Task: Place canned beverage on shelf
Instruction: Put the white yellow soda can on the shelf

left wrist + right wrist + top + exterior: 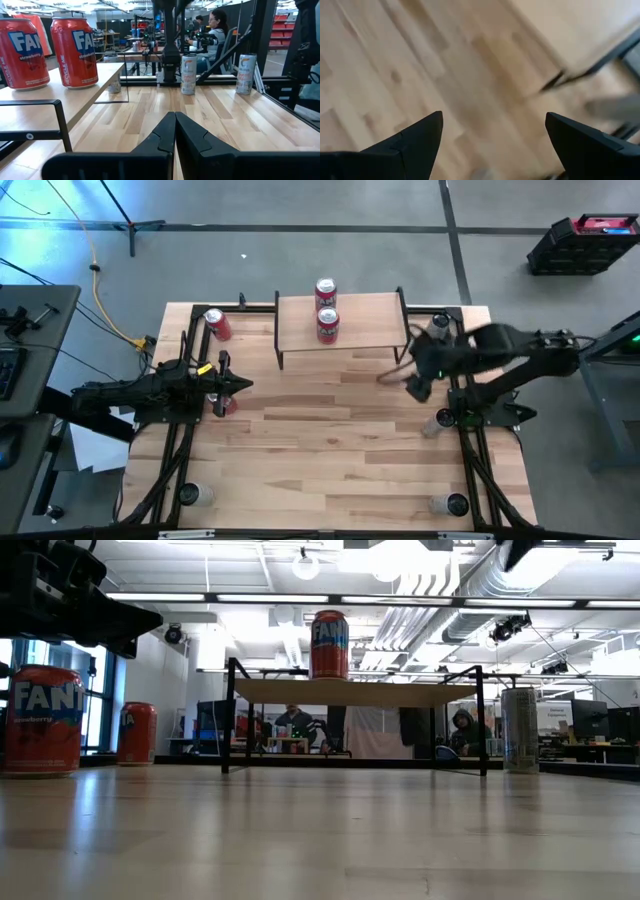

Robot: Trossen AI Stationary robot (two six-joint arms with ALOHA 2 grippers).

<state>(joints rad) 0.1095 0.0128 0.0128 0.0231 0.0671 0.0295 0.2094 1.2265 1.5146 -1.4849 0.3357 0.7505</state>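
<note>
The shelf [355,320] stands on thin black legs at the table's far middle. Two red cans [327,325] [326,290] stand upright on its wooden top; they show as red cans [75,50] in the left wrist view too. A third red can [217,325] stands on the table at the far left, and a fourth [40,720] stands beside my left gripper [240,385], which is shut and level, touching nothing. My right gripper [413,387] hangs open above the table, just right of the shelf's near right leg [555,82], nothing between its fingers.
Silver cans stand at the table's corners: far right [437,325], by the right arm's base [437,423], near left [195,495] and near right [450,505]. Bare wood lies across the table's middle [330,450]. People sit in the room beyond.
</note>
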